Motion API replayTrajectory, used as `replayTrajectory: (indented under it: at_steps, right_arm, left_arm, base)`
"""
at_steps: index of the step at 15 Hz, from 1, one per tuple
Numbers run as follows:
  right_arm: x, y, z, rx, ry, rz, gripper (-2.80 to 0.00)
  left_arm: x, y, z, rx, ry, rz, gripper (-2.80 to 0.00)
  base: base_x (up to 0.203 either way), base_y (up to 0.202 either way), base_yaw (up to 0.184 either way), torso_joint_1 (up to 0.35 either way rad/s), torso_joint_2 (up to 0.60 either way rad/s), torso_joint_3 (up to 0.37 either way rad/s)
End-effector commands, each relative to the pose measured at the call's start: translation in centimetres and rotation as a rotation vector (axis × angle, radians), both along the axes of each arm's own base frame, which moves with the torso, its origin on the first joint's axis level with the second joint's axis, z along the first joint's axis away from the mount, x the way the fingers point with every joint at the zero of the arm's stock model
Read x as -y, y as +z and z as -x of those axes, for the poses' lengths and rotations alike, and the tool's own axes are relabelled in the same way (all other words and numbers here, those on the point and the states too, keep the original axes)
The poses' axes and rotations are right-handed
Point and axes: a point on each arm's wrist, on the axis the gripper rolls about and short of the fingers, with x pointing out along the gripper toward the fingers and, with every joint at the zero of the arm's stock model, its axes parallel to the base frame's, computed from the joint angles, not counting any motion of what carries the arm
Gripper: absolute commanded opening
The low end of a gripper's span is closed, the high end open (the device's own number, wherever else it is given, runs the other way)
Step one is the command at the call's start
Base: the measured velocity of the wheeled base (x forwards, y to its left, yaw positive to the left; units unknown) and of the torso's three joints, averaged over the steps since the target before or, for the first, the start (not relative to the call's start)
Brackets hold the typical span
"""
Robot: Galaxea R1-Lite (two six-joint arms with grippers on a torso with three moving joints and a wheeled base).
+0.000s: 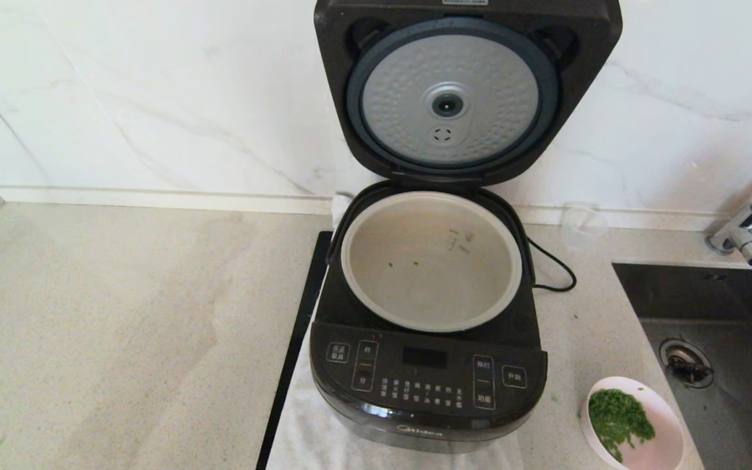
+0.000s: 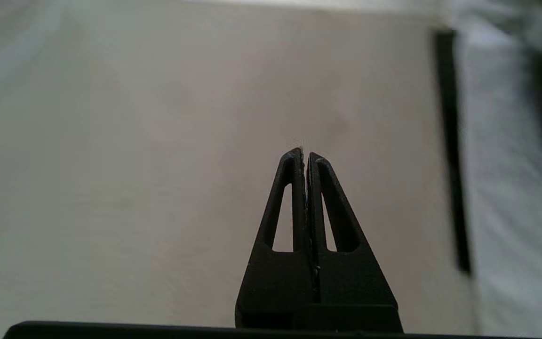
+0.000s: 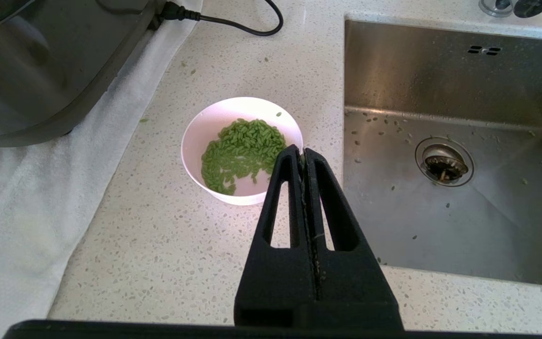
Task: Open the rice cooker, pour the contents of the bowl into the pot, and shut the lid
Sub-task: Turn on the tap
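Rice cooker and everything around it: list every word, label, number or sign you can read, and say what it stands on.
"Midea": on the lower front edge of the rice cooker, faint but legible.
Chinese characters on the cooker's buttons: too small to read.
Display: dark, no digits.
Level marks inside the pot: too small to read.
Sticker on the lid: cut off, unreadable.
Bowl: no text.
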Motion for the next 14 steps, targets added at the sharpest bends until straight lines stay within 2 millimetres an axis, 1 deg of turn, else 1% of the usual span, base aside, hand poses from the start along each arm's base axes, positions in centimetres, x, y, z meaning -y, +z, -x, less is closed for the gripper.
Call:
replayTrajectory:
  at_steps: [1,9,12,14]
  right_arm:
    - [0.0,0.0,0.0,0.0,0.0,0.0,-2.8]
    - [0.0,-0.03,0.01,-0.002,-0.002,0.014,-2.8]
    - [-0.01,-0.13,0.1,-0.027,0.004,0.066,-2.8]
    - [-0.01,-0.08,0.11,-0.023,0.004,0.066,-2.8]
  left_arm:
    - [0.31,-1.91,0.16,-0.054,-0.135,-0.002,-2.8]
    - [0.3,-1.85,0.09,-0.03,-0.127,0.022,-2.8]
    - [0.3,-1.85,0.09,-0.03,-0.127,0.022,-2.8]
    - [0.3,-1.85,0.09,-0.03,-0.127,0.022,-2.8]
  base:
    - [0.0,0.0,0.0,0.0,0.0,0.0]
    - [0.0,0.0,0.0,0.0,0.0,0.0]
    - [0.0,0.0,0.0,0.0,0.0,0.0]
    - [0.0,0.0,0.0,0.0,0.0,0.0]
